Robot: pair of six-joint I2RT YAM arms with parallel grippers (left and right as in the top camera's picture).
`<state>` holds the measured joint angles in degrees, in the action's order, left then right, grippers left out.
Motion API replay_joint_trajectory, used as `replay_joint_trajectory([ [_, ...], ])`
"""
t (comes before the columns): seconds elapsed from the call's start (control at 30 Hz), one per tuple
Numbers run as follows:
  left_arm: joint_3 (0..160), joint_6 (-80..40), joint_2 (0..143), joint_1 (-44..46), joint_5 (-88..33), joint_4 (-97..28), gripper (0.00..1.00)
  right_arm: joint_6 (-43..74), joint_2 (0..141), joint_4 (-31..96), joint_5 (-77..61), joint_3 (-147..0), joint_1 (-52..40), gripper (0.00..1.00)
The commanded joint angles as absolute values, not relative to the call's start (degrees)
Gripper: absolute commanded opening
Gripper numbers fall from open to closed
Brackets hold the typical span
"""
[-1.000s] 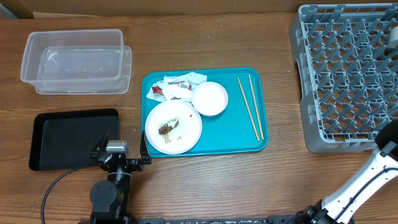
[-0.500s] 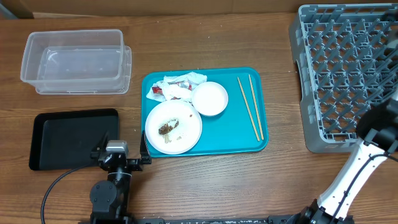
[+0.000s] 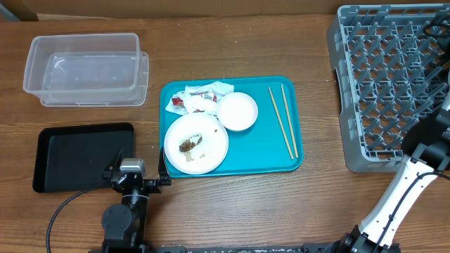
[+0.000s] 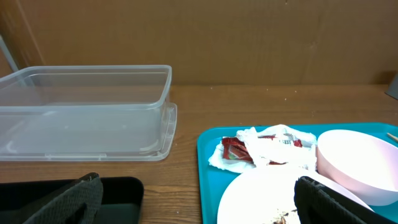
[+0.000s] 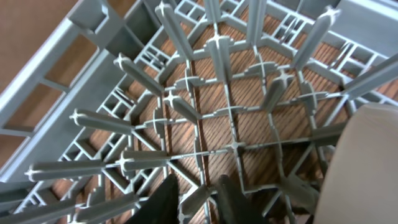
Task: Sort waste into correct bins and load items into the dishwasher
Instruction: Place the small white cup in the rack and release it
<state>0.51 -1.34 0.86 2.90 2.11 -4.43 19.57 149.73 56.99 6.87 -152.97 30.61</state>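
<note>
On the teal tray (image 3: 267, 151) lie a large plate (image 3: 211, 151) with a brown lump (image 3: 188, 145), a small white dish (image 3: 237, 111), a crumpled napkin with a red-and-white wrapper (image 3: 200, 97) and the chopsticks (image 3: 283, 130). My left gripper (image 3: 138, 171) hangs open at the tray's near left corner, its fingers either side of the plate's edge (image 4: 261, 199) and holding nothing. My right gripper (image 5: 199, 205) hovers over the grey dishwasher rack (image 3: 387, 84), fingers narrowly apart above the pegs, empty. A pale rounded dish (image 5: 367, 162) sits in the rack at its right.
The clear tub (image 3: 84, 70) stands at the back left, and the black tray (image 3: 77, 154) lies in front of it, beside my left gripper. The right arm (image 3: 422, 151) crosses the rack's near right corner. The rack's upright pegs (image 5: 217, 56) crowd close under the right fingers.
The right arm has come down over the rack. The left arm and the things on the tray have not moved.
</note>
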Motion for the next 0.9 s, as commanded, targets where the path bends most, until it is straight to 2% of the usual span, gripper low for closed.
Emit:
replay_joint_trajectory([
  [0.0, 0.3, -1.7, 0.3, 2.6, 1.7, -4.3, 1.00, 19.6, 142.8, 56.2, 9.5, -154.6, 31.7, 0.27],
  [0.43, 0.3, -1.7, 0.3, 2.6, 1.7, -4.3, 1.00, 19.8, 137.7, 54.9, 5.7, -154.6, 31.9, 0.32],
  [0.53, 0.3, -1.7, 0.3, 2.6, 1.7, -4.3, 1.00, 19.8, 137.7, 56.2, 5.7, -154.6, 32.1, 0.42],
  [0.63, 0.3, -1.7, 0.3, 2.6, 1.7, -4.3, 1.00, 19.8, 137.7, 58.4, 6.4, -154.4, 32.1, 0.42],
  [0.67, 0.3, -1.7, 0.3, 2.6, 1.7, -4.3, 1.00, 19.8, 137.7, 58.9, 7.9, -154.3, 32.2, 0.40],
  [0.77, 0.3, -1.7, 0.3, 2.6, 1.7, -4.3, 1.00, 20.0, 137.7, 60.4, 15.2, -153.0, 32.8, 0.18],
  [0.87, 0.3, -1.7, 0.3, 2.6, 1.7, -4.3, 1.00, 21.1, 137.7, 60.9, 18.0, -150.0, 33.9, 0.08],
])
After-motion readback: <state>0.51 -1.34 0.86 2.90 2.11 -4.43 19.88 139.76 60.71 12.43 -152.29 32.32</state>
